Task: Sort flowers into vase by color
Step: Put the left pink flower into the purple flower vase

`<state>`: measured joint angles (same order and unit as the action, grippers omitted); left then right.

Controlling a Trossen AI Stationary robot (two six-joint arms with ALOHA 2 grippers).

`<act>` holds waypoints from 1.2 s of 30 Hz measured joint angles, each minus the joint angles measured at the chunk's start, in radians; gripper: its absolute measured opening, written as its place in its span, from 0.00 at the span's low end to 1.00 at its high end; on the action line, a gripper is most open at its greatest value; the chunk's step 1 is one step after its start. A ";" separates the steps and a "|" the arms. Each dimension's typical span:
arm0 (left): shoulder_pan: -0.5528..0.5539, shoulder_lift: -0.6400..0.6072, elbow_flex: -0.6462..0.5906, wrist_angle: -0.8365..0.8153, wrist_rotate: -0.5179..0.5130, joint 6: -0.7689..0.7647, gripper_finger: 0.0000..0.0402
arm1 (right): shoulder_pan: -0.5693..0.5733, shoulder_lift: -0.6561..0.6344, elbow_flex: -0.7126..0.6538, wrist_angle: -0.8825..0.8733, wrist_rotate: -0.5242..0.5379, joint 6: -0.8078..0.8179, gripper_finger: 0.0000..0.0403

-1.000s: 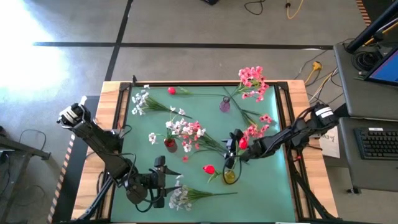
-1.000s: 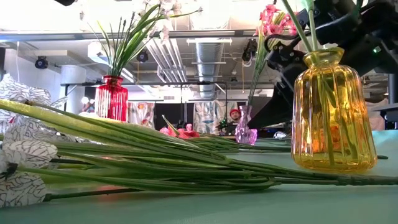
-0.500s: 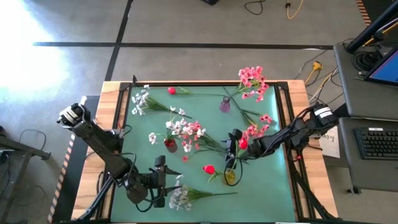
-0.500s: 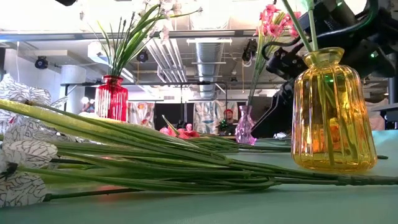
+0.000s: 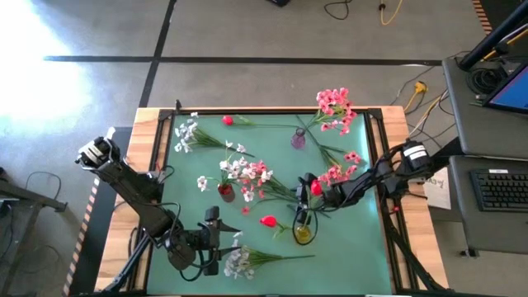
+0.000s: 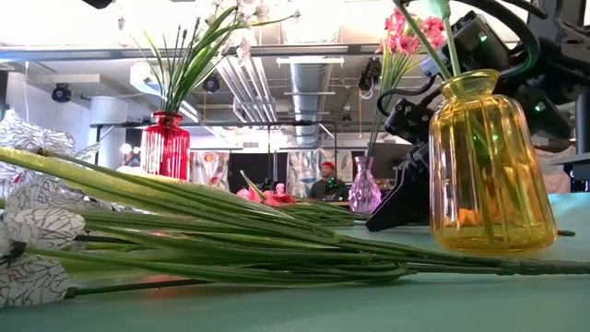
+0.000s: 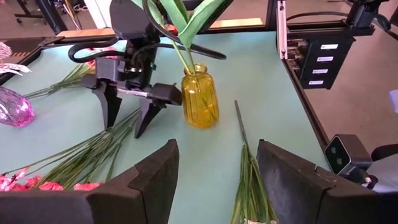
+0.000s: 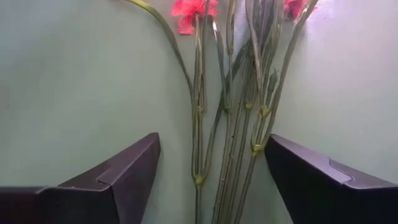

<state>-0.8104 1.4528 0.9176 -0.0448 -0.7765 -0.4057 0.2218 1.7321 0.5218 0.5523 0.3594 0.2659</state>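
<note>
Lowering my right pincer (image 5: 307,191) just beside the yellow vase (image 5: 304,233), I have its fingers part open and closing. Between them lies a bundle of green stems (image 8: 239,124) flat on the green mat (image 5: 355,247). A red bud (image 5: 269,221) stands in the yellow vase on its stem. White blossoms (image 5: 238,261) lie near my left pincer (image 5: 211,239), which waits with its fingers apart. The risk, I judge: my arm sits so close that a careless sweep could tip the vase.
</note>
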 joint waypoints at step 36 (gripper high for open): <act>0.001 -0.014 0.000 0.019 0.000 0.004 0.51 | -0.005 -0.415 -0.048 -0.414 0.035 -0.058 0.03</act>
<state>-0.8097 1.4387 0.9176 -0.0255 -0.7766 -0.4020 0.2169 1.3172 0.4736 0.1386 0.3944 0.2083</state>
